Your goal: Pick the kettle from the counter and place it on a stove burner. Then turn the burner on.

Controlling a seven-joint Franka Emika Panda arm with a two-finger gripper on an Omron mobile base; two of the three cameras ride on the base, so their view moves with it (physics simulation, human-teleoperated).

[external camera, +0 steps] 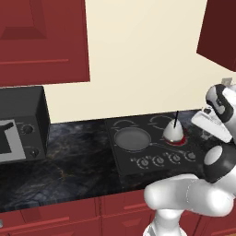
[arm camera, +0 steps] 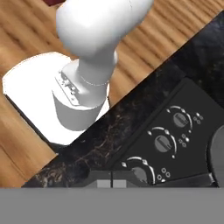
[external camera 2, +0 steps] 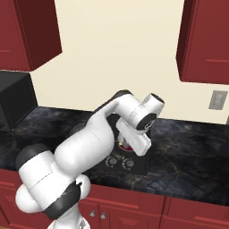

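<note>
Presently I find the kettle seated on the cooktop's right front burner, which shows red beneath it, so placement looks complete. My gripper has its fingers closed together on nothing, poised just above a control knob in the front row, presumably for turning. The grey pan occupies the neighbouring burner. The counter edge lies close in front of the knobs; room there is tight.

Cream wall behind; red upper cabinets at upper left; wood-plank floor; grey wall outlet at right.
</note>
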